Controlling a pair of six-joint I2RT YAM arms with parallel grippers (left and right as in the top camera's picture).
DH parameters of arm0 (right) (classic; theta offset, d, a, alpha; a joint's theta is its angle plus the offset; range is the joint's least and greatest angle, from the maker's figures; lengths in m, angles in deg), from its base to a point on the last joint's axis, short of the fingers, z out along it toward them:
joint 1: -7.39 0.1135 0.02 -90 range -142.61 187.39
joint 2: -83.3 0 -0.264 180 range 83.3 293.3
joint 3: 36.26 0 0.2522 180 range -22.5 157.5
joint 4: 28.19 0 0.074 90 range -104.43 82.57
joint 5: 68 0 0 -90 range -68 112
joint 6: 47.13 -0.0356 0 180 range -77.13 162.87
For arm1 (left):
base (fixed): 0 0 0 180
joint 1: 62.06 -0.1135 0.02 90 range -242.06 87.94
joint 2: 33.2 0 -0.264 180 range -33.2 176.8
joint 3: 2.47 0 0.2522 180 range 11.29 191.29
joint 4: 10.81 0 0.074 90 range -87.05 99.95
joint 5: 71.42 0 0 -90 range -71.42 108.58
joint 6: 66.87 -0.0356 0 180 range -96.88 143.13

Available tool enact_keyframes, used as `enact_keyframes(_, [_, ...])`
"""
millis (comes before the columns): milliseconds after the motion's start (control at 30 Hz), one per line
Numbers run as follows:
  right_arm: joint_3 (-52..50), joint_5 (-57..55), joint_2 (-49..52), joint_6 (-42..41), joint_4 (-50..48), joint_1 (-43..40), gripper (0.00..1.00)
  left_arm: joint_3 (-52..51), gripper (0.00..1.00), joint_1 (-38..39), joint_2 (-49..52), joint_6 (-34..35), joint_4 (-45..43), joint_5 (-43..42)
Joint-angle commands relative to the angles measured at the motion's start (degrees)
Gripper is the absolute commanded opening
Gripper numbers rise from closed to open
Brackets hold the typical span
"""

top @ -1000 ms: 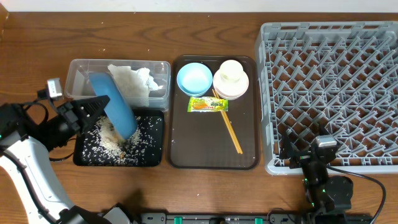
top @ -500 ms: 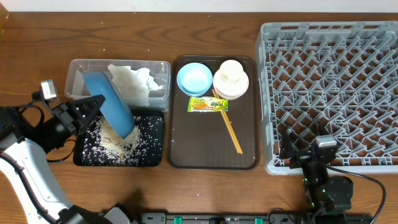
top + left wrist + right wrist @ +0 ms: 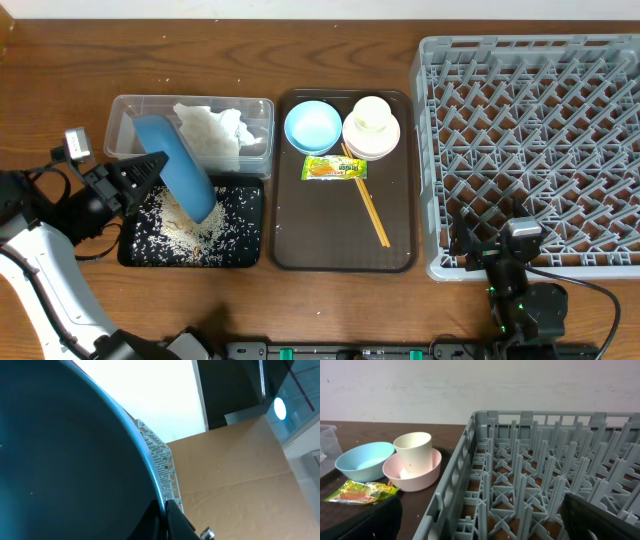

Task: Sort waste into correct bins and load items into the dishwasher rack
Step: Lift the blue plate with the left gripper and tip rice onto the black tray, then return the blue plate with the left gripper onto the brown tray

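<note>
My left gripper is shut on the rim of the dark-blue plate, held tilted steeply over the black tray, where loose rice lies. In the left wrist view the plate fills the left side, with the jaws pinching its edge. The clear tub behind holds the white napkin. My right gripper is open and empty at the grey rack's front left corner; the rack fills its wrist view.
The brown serving tray holds a light-blue bowl, a pale pink bowl with a cream cup in it, the yellow-green wrapper and chopsticks.
The left gripper has drawn the plate slightly left and back over the black tray, then held still. The right arm has not moved.
</note>
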Motion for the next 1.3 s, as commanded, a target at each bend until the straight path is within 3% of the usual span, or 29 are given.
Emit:
enact_keyframes(0, [-0.09, 0.24, -0.07, 0.04, 0.22, -0.04, 0.99, -0.11, 0.06, -0.35, 0.02, 1.11, -0.92, -2.71])
enact_keyframes(633, [-0.09, 0.24, -0.07, 0.04, 0.2, -0.04, 0.99, -0.11, 0.06, 0.02, 0.28, 3.19, -1.86, -2.71])
enact_keyframes(967, [-0.09, 0.24, -0.07, 0.04, 0.2, -0.04, 0.99, -0.04, 0.06, 5.14, -1.53, 5.35, 0.33, -2.49])
enact_keyframes(1267, [-0.09, 0.24, -0.07, 0.04, 0.2, -0.04, 0.99, 0.33, 0.06, 18.99, -11.02, 15.13, 0.28, 12.74])
